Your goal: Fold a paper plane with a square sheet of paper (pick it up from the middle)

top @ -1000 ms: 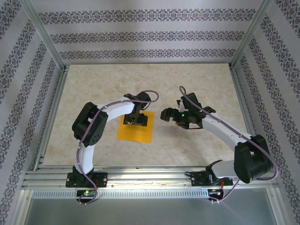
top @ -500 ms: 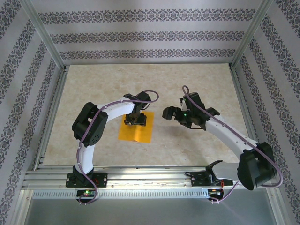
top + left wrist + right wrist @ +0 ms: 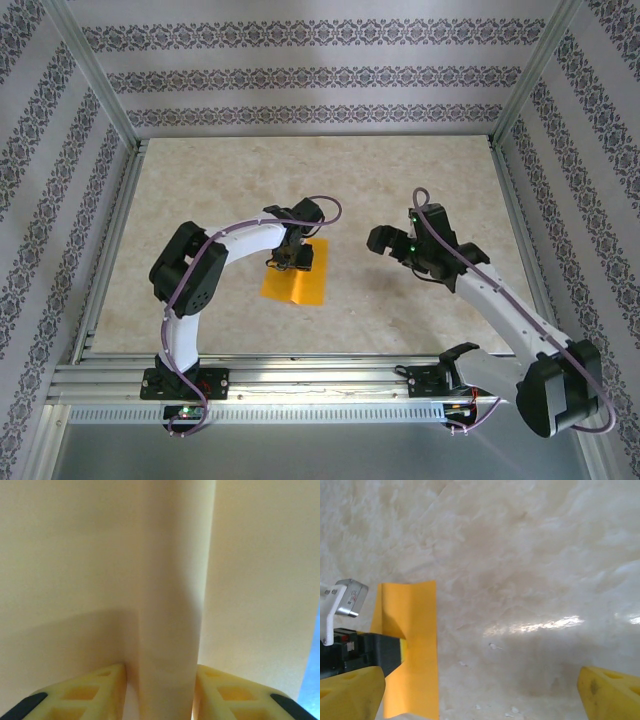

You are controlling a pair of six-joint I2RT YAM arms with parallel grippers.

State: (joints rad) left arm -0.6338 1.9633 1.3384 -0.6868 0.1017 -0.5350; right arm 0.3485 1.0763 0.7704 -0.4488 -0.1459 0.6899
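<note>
The left hand (image 3: 289, 259) pinches a raised ridge in the middle of the paper (image 3: 306, 288), which lies on the bench (image 3: 400, 170); the right hand (image 3: 381, 240) hangs with fingers wide, near the paper on its right.

- Cream marble-patterned counter (image 3: 200, 180), glossy (a streak of glare crosses it in the right wrist view).
- White wallpapered walls (image 3: 320, 80) with dark floral bands.
- Silver aluminium frame posts (image 3: 95, 80) at the corners.
</note>
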